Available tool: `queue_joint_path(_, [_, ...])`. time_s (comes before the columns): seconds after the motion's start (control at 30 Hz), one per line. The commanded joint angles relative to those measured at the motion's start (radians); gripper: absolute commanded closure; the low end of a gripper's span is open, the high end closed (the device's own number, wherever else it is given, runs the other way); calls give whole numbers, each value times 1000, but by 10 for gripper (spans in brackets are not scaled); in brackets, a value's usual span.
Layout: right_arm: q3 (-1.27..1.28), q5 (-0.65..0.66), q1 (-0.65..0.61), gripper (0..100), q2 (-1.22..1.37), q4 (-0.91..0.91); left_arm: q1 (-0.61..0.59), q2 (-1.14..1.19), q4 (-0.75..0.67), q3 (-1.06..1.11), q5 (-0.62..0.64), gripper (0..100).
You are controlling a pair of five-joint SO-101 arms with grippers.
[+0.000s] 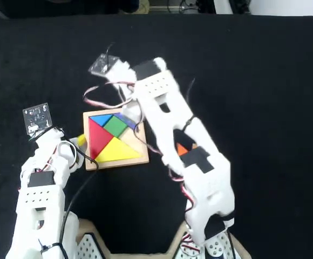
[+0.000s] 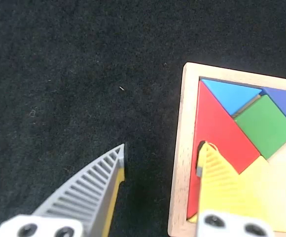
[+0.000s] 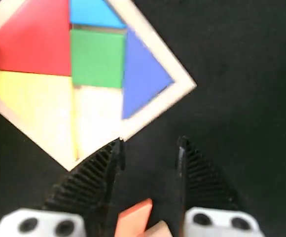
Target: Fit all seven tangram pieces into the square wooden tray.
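Wooden tray (image 1: 118, 163) is sitting on the black bench (image 1: 253, 81) with five pieces seated: red triangle (image 2: 219, 128), yellow triangle (image 3: 29, 98), green square (image 3: 96, 58), light-blue triangle (image 3: 91, 12) and dark-blue triangle (image 3: 143, 76). A bare pocket (image 3: 96, 118) is showing between the yellow and dark-blue triangles, touching the square.

Left tool (image 2: 163, 147) is standing open and empty, straddling the tray wall by the red triangle.

Right tool (image 3: 151, 142) is hovering just off the corner by the dark-blue triangle. Its fingers are apart, and the orange piece (image 3: 135, 217) is showing between them, apparently unpinched.

Judgement: the orange piece is going into the pocket next.
- Be closing on its flat sides.
- Be turning it to match the pocket edges before lowering.
- Be bracing the tray with the left tool.
- Risk: it may end up riding the rim or nudging the dark-blue triangle.
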Motion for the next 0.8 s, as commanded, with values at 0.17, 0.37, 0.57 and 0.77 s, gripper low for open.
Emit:
queue_joint_path(0.17, [177,-41,-132,975,-18,-210,5,-17,-21,-5,-3,755])
queue_joint_path(0.37, [176,-51,-110,987,19,-219,5,-17,-21,-5,-3,755])
queue_joint_path(0.57, [163,-51,-110,987,59,-250,5,-17,-21,-5,-5,755])
queue_joint_path(0.77, [62,-51,-110,987,137,-250,5,-17,-21,-5,-6,755])
